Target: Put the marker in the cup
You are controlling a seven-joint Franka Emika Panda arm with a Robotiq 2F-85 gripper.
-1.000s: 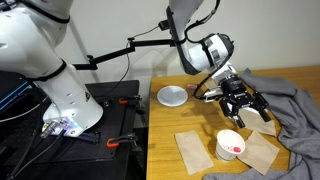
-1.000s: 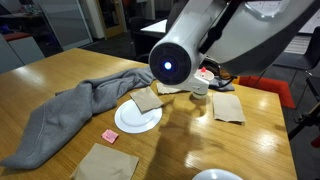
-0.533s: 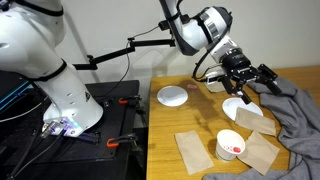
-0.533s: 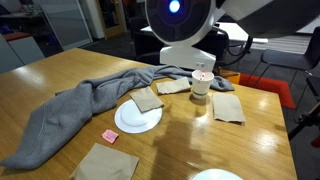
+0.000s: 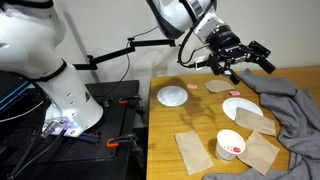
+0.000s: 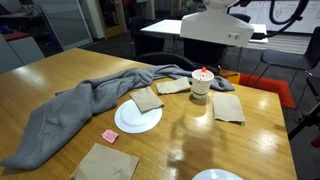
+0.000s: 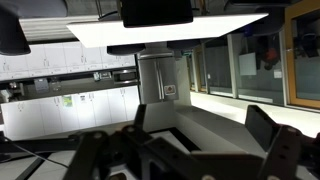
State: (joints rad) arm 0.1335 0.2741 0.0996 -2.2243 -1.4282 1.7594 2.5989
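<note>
End effector [image 5: 243,60] hangs high over the desk [image 5: 170,130], my fingers spread wide and holding nothing, so the job looks done to me and the main risk is my own arm swinging low on its next move. Catching the grey cloth [image 5: 292,105] could shove the things beside it, and clipping the light paper cup [image 5: 230,143] would likely tip it. That would spill the marker [image 5: 233,151], which sits inside the cup with its red showing.

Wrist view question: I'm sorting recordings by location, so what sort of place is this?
Probably an office or lab with a kitchenette: the wrist view shows a steel fridge beside white cabinets and glass partitions, and an exterior view shows a wooden table.
</note>
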